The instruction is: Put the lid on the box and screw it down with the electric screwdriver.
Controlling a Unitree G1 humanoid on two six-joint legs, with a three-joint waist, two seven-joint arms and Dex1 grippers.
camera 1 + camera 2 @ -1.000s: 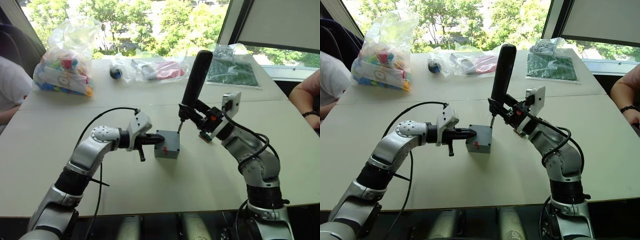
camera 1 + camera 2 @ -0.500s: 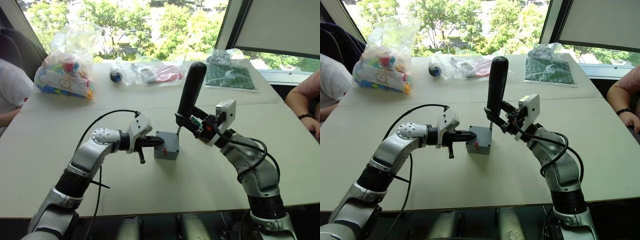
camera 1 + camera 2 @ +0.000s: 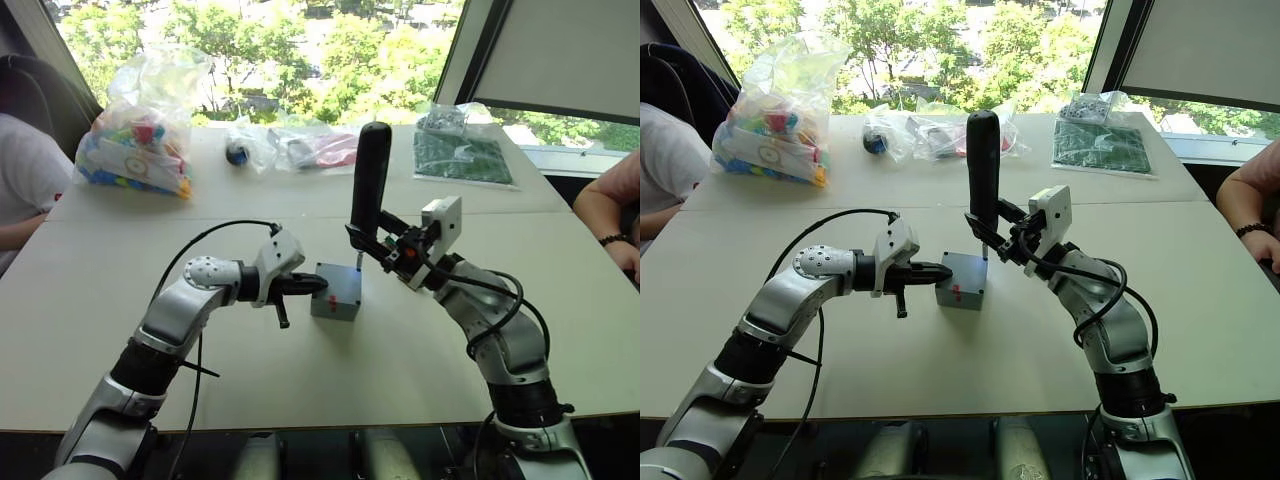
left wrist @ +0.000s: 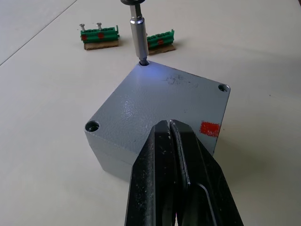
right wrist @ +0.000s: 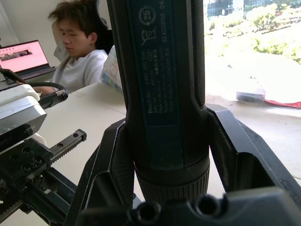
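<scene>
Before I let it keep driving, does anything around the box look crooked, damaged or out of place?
Nothing stands out. The lid sits flush and square on the box, the electric screwdriver stands upright with its bit in a corner hole, and the shut left end effector rests against the lid. Spare screws stand in green holders behind.

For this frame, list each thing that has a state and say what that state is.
lid: seated on the box, two corner holes showing without screws.
box: closed by the lid, standing on the table.
electric screwdriver: upright, bit in a far corner hole of the lid.
right gripper: shut on the electric screwdriver.
left gripper: shut, fingertips at the box's near edge.
green screw holders: on the table beyond the box, one holding two screws.
</scene>
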